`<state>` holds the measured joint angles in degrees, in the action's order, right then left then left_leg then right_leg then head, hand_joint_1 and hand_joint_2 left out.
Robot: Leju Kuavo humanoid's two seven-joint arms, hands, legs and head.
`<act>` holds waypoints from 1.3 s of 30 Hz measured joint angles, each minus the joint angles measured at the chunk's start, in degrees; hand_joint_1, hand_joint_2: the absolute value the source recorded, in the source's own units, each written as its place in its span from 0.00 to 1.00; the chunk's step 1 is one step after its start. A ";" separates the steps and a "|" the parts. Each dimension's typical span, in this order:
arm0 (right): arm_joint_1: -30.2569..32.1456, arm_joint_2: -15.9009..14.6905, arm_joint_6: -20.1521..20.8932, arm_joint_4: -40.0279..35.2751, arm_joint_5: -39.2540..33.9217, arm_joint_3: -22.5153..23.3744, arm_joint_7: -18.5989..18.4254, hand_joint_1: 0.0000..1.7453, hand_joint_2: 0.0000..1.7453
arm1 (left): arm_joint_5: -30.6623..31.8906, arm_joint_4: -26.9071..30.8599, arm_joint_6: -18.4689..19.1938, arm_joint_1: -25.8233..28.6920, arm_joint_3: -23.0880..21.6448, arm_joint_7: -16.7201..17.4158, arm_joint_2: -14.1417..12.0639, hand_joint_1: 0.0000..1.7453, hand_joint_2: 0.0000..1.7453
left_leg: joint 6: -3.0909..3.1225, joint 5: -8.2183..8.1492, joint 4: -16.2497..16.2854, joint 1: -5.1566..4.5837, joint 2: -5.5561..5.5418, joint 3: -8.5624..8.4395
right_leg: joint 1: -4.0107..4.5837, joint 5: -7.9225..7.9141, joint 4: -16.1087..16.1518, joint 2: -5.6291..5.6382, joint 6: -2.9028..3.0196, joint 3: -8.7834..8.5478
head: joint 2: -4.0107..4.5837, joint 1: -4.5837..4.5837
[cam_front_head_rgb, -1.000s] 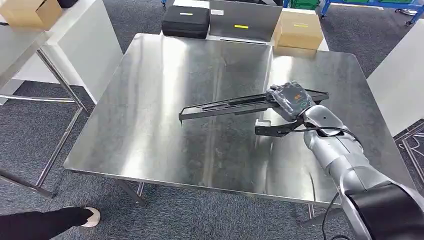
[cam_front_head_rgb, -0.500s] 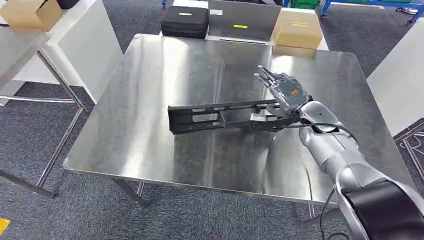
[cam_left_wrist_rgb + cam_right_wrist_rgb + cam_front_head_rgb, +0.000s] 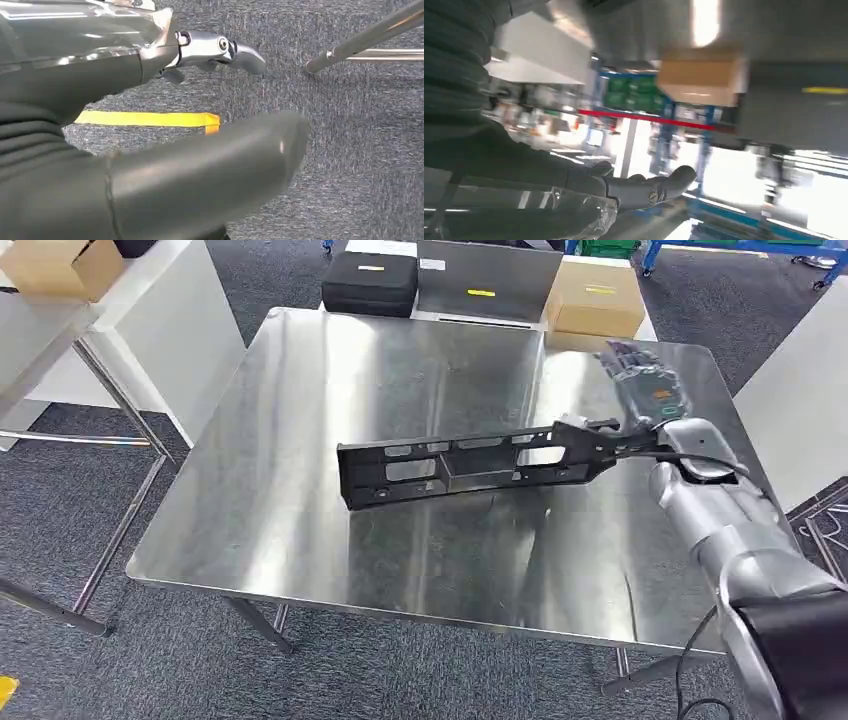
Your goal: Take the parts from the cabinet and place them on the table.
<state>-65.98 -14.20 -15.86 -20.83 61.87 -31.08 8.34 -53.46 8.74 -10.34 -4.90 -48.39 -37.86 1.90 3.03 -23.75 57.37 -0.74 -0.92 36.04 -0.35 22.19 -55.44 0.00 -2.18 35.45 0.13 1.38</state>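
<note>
In your head view, the long black part lies on the steel bench, near its middle. Its long axis runs roughly left to right, the right end angled slightly toward the far edge; the blunt, wider end points left. Your right hand sits above the part's right end, fingers spread and extended, holding nothing. Beyond the bench stand a black case and a cardboard box.

In your left wrist view, the left hand hangs over grey carpet with a yellow tape strip; fingers extended, gripping nothing.

Your right wrist view is blurred; the right hand's fingers are outstretched.
</note>
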 joint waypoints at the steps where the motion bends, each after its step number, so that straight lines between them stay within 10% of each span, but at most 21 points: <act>1: -0.94 -0.99 1.11 0.13 0.27 0.33 -1.98 0.00 1.00 | -0.05 0.00 0.04 0.00 0.02 0.00 0.02 0.00 0.00 | 0.00 0.00 0.00 -0.02 -0.05 0.01 | -0.02 0.00 0.00 -0.02 0.00 0.00 | 0.00 0.00; 17: -11.74 -12.18 17.00 2.36 8.59 1.01 -17.02 0.00 1.00 | -3.37 0.00 0.81 0.35 0.99 0.17 1.36 0.00 0.00 | 0.13 -0.04 0.03 -0.05 -0.18 0.05 | -0.02 0.01 0.02 -0.17 -0.06 0.08 | 0.00 0.02; 18: -12.20 -13.27 17.50 2.43 8.59 1.01 -16.56 0.00 0.00 | -4.10 0.00 1.18 0.34 1.29 0.15 1.51 0.00 0.00 | 0.13 -0.04 0.03 -0.06 -0.20 0.06 | -0.03 0.01 0.02 -0.17 -0.07 0.08 | 0.00 0.02; 24: -10.39 -21.74 13.09 -0.36 4.11 1.88 -9.61 0.00 0.00 | -5.99 0.00 0.99 0.53 3.08 0.13 2.80 0.00 0.00 | 0.31 -0.13 0.06 -0.06 -0.35 0.03 | -0.02 0.14 0.05 -0.39 -0.25 -0.05 | 0.00 -0.02; 27: 0.09 -29.53 8.57 -9.22 -5.00 4.71 -10.11 0.00 0.00 | -6.56 0.00 0.19 0.61 3.54 0.24 3.59 0.00 0.00 | 0.66 -0.35 0.18 0.03 -0.95 -0.35 | 0.08 0.51 0.16 -0.96 -0.69 -0.54 | 0.00 0.05; 31: 30.91 -39.15 -0.13 -27.73 -10.66 18.03 -14.31 0.00 0.00 | -7.35 0.00 -0.20 0.82 3.70 0.42 4.37 0.00 0.00 | 0.83 -1.07 0.24 0.30 -2.19 -0.89 | 0.38 1.38 0.27 -2.16 -0.99 -2.00 | 0.00 -0.26; 34: 51.77 -37.09 -1.10 -41.65 -4.45 35.32 -12.86 0.00 0.00 | -7.65 0.00 -0.28 0.77 3.70 0.44 4.59 0.00 0.00 | 0.80 -1.74 0.21 0.12 -1.91 -1.11 | 0.22 1.85 0.20 -1.90 -0.95 -2.43 | 0.00 -0.24; 39: 67.52 -29.63 -0.06 -56.51 0.97 53.96 -6.45 0.00 0.00 | -8.31 0.00 -0.57 0.71 3.72 0.46 4.66 0.00 0.00 | 0.58 -2.01 0.19 0.21 -1.44 -1.57 | 0.10 2.18 0.04 -1.44 -0.85 -2.40 | 0.00 -0.06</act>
<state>1.54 -43.83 -15.91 -77.34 62.84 22.88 1.89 -61.77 8.74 -10.91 -4.18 -44.68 -37.40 6.56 3.61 -25.76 57.56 -0.53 -2.36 34.46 -0.25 24.37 -55.40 -1.44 -3.03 33.04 0.13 1.31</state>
